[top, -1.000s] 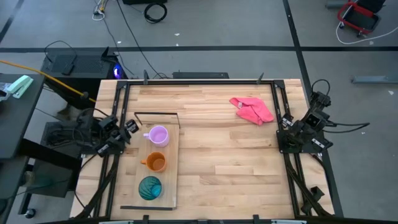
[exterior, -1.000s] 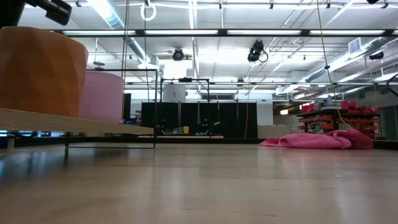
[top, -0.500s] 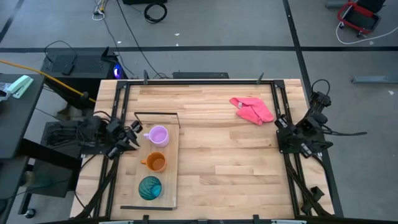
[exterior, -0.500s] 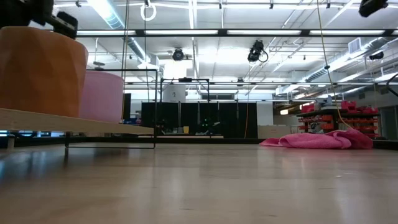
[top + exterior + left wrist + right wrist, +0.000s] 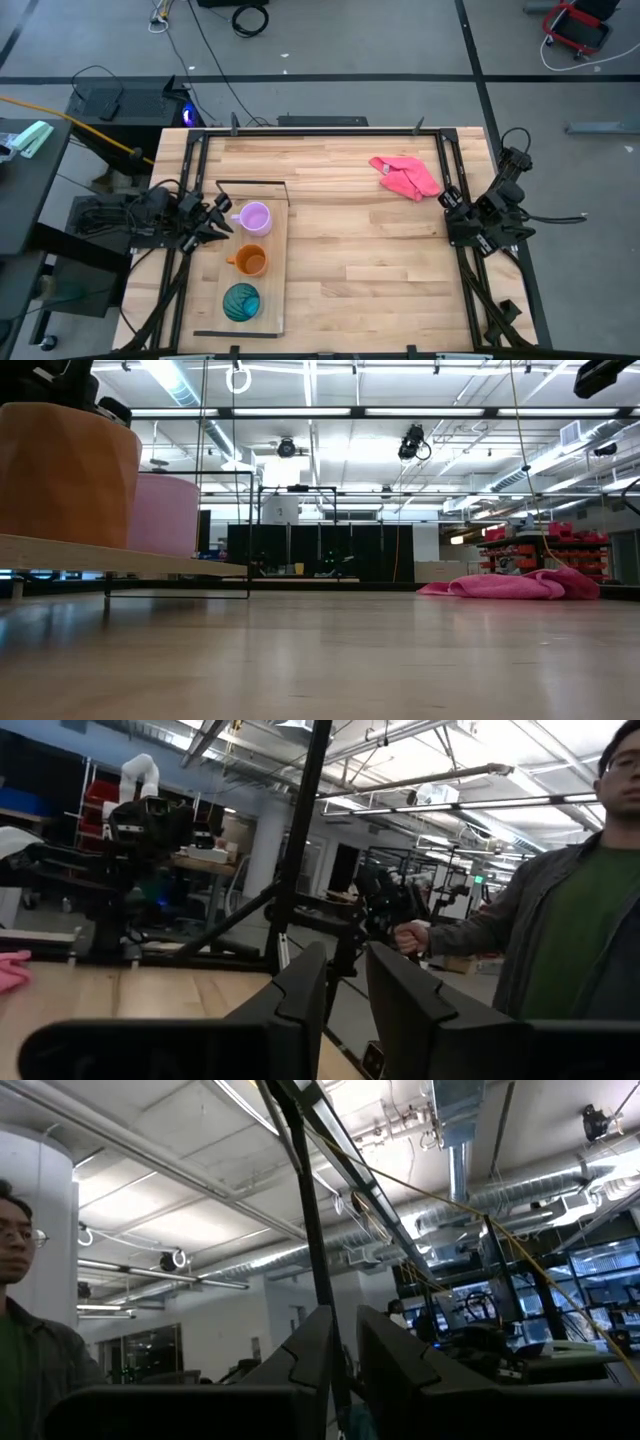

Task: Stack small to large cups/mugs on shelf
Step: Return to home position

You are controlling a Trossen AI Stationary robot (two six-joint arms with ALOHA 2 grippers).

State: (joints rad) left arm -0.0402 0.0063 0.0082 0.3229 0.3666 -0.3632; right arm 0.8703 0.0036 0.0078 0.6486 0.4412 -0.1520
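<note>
No readable writing. Left pincer (image 5: 218,217) beside lilac mug (image 5: 254,217) on shelf (image 5: 276,275), narrowly parted, empty; right pincer (image 5: 447,198) likewise, bench (image 5: 360,250) edge.

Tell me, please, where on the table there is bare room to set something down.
The widest bare stretch of the table lies between the shelf and the right gripper, nearer than the pink cloth. It is crowded on the shelf, where the lilac mug, orange mug and teal tumbler stand beside the left gripper.

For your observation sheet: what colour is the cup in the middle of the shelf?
Orange mug, clearest in the high view, between the other two.
</note>
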